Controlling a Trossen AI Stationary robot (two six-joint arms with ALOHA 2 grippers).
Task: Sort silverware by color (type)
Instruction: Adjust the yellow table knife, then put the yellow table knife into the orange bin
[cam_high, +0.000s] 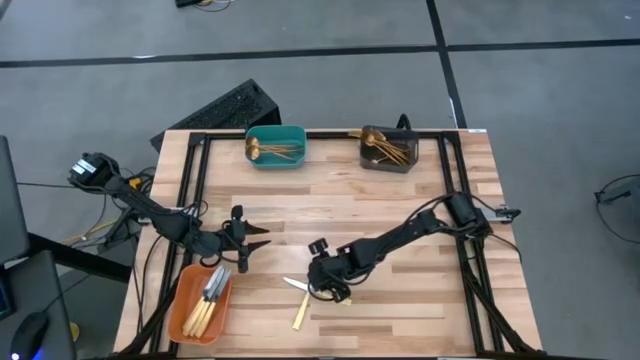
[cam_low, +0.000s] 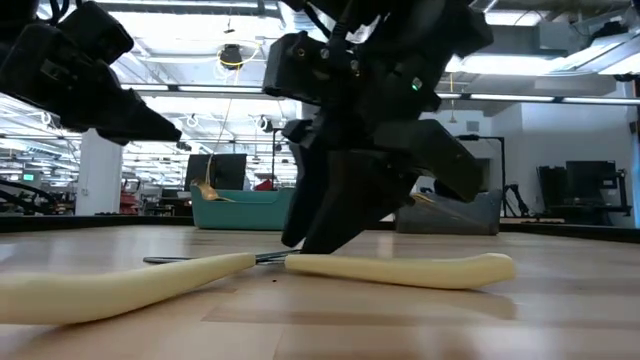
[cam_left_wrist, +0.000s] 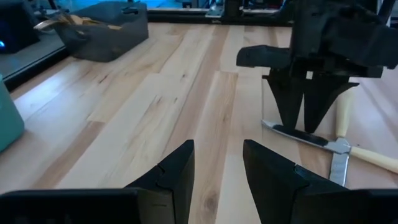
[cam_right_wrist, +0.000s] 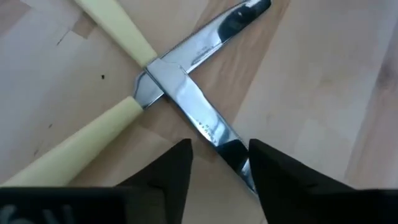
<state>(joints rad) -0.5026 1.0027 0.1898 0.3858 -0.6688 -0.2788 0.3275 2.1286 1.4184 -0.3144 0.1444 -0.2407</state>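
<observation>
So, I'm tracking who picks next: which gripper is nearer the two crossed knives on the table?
Right. The right gripper is down at the crossed knives, one blade between its open fingers. The left gripper hovers apart, near the orange bin.

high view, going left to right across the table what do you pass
orange bin with knives → left claw → teal bin → two crossed knives → right claw over the knives → dark grey bin with gold cutlery
</observation>
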